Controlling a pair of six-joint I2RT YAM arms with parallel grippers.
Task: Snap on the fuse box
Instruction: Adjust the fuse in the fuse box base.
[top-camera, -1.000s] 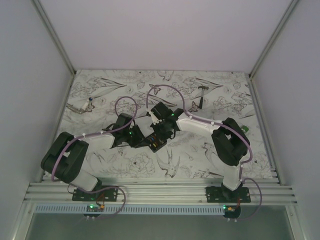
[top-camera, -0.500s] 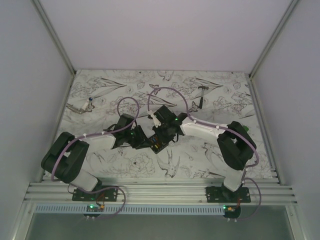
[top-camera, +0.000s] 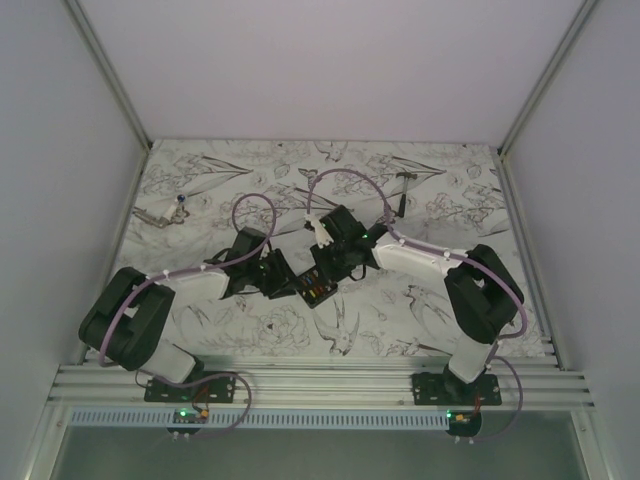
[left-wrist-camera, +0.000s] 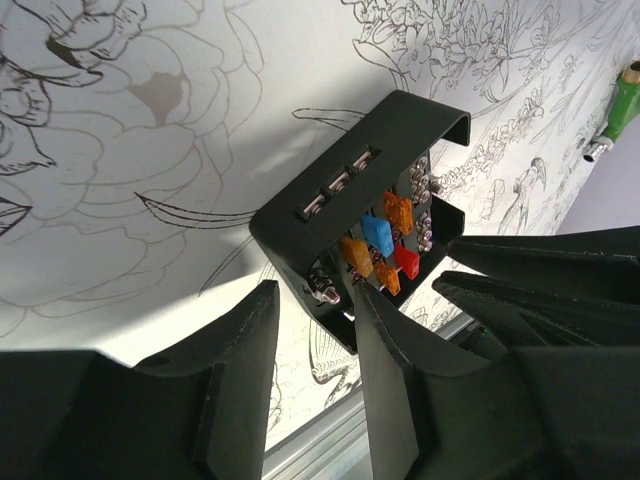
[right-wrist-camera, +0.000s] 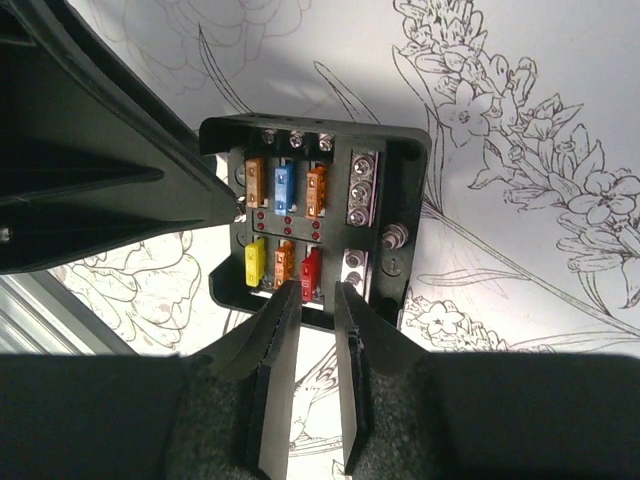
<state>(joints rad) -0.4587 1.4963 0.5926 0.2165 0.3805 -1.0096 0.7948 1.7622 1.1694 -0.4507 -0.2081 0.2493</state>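
Note:
The fuse box (top-camera: 314, 290) is a small black box with blue, yellow, orange and red fuses. It lies face up on the mat between both grippers. My left gripper (top-camera: 283, 279) is open. In the left wrist view one corner of the fuse box (left-wrist-camera: 365, 215) sits between the fingers (left-wrist-camera: 392, 380), against the right one. My right gripper (right-wrist-camera: 318, 292) has its jaws a narrow gap apart. Its tips are over the near rim of the fuse box (right-wrist-camera: 395, 190), by the red fuse, and nothing shows clamped between them.
A green-handled tool (left-wrist-camera: 625, 105) lies on the mat far to the right. A small dark hammer (top-camera: 396, 208) lies at the back. A small metal object (top-camera: 165, 213) lies at the back left. The aluminium rail (top-camera: 320, 385) runs along the near edge.
The right arm's elbow has swung right and its gripper has shifted slightly back and right over the box. The left gripper and the fuse box have hardly moved.

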